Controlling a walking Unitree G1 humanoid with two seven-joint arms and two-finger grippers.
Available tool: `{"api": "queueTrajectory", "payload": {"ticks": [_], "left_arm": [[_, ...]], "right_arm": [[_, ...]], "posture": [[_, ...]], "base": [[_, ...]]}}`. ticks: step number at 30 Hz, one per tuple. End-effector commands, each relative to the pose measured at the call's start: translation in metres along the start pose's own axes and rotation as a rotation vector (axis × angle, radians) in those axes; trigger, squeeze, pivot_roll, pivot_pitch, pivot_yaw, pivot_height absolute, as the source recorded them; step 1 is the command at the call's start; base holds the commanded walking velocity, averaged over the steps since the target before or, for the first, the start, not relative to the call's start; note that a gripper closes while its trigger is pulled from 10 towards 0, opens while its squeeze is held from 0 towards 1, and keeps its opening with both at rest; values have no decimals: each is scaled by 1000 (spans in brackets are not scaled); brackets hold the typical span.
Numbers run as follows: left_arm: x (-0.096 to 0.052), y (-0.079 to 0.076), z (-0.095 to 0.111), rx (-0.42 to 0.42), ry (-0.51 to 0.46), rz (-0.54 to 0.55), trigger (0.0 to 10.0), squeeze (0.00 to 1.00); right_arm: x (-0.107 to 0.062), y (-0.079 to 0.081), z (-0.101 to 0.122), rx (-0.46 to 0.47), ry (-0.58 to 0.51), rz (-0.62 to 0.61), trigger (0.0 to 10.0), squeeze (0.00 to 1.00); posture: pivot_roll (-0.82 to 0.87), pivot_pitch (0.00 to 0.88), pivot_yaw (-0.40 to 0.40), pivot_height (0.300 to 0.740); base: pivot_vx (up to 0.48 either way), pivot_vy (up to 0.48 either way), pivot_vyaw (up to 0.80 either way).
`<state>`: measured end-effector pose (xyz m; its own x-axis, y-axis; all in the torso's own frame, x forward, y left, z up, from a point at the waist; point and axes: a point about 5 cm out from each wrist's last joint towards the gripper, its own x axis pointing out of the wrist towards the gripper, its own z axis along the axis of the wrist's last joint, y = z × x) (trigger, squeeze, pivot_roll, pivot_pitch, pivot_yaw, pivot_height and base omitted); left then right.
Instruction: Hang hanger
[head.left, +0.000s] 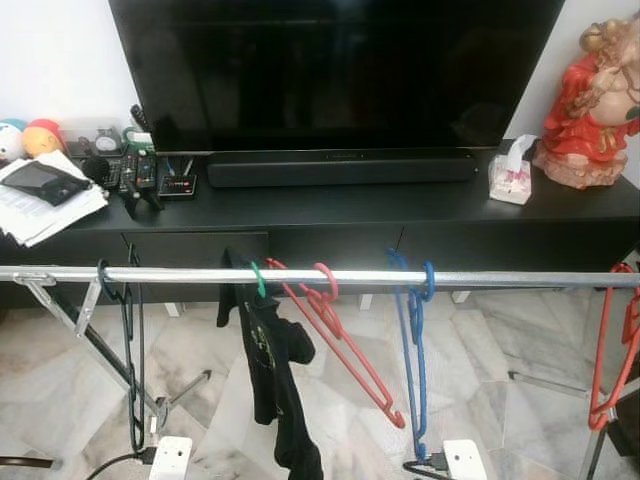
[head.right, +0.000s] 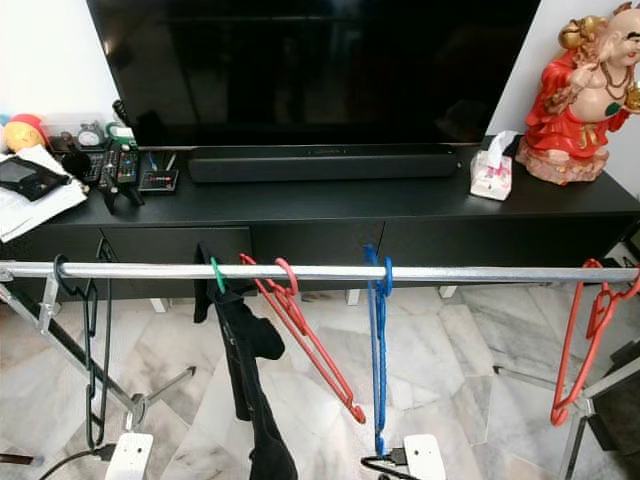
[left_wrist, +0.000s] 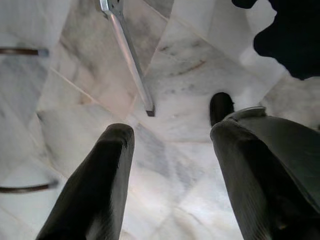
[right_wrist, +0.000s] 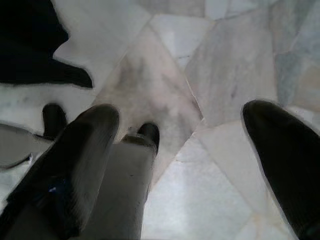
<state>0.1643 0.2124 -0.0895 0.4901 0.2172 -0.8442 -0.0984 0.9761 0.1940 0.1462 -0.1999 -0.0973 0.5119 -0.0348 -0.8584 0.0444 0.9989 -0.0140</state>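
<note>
Both grippers hang low with their fingers spread wide and nothing between them. Left wrist view: the left gripper (left_wrist: 167, 175) points down at the marble floor (left_wrist: 170, 90), beside a slanted metal leg (left_wrist: 131, 62) of the drying rack and a dark fold of cloth (left_wrist: 292, 37). Right wrist view: the right gripper (right_wrist: 190, 165) likewise faces bare floor, with dark cloth (right_wrist: 30, 45) near it. Head views: a steel rail (head.left: 330, 275) crosses the scene in front of a black TV cabinet (head.left: 350, 215). On the rail, from the robot's left, hang a black hanger (head.left: 130, 330), a green-hooked hanger carrying a black shirt (head.left: 270, 370), a red hanger (head.left: 335, 335), a blue hanger (head.left: 415, 340) and, at the far right end, another red hanger (head.left: 615, 340). Every hanger visible is already on the rail, so the hanging appears complete. Behind the rail stand a television (head.left: 335, 70), a soundbar (head.left: 340, 167), remotes (head.left: 140, 172), papers (head.left: 45, 205), a tissue box (head.left: 512, 175) and a red figurine (head.left: 595, 100). Two white parts of the robot's arms show below the rail.
</note>
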Motion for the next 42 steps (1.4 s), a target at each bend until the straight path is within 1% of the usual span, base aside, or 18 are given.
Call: {"api": "queueTrajectory", "payload": {"ticks": [1,6,7,10,14,20,26,31,42], "left_arm": [[-1,-5,-5,-13,18,-11,10000,0],[-1,-10,-5,-14,13,-20,10000,0],[-1,-11,-5,-16,10,-22,10000,0],[-2,-14,-5,-27,3,-22,10000,0],[-2,-17,-6,-47,10,-29,10000,0],[-2,-19,-5,-52,14,-37,10000,0],[-2,-20,-5,-50,10,-43,10000,0],[-2,-21,-5,-49,7,-47,10000,0],[-2,-21,-6,-55,13,-44,10000,0]], "right_arm": [[0,-8,4,52,-13,-36,10000,0],[0,-12,6,58,-16,-53,10000,0],[-1,-14,5,59,-16,-54,10000,0],[-2,-14,0,45,-6,-44,10000,0],[-4,-15,-8,29,11,-34,10000,0],[-5,-18,-10,34,14,-34,10000,0],[-7,-21,-18,44,24,-41,10000,0],[-6,-18,-14,43,25,-33,10000,0],[-5,-18,-13,51,18,-34,10000,0]], "posture": [[-24,0,1,740],[-36,0,-6,740],[-44,0,-21,740],[-47,0,-41,740],[-44,0,-47,740],[-43,0,-48,740],[-46,0,-53,740],[-39,0,-58,740],[-33,0,-61,740]], "base": [[0,0,0],[0,0,0],[0,0,0],[0,0,0],[0,0,0],[0,0,0],[0,0,0],[0,0,0],[0,0,0]]}}
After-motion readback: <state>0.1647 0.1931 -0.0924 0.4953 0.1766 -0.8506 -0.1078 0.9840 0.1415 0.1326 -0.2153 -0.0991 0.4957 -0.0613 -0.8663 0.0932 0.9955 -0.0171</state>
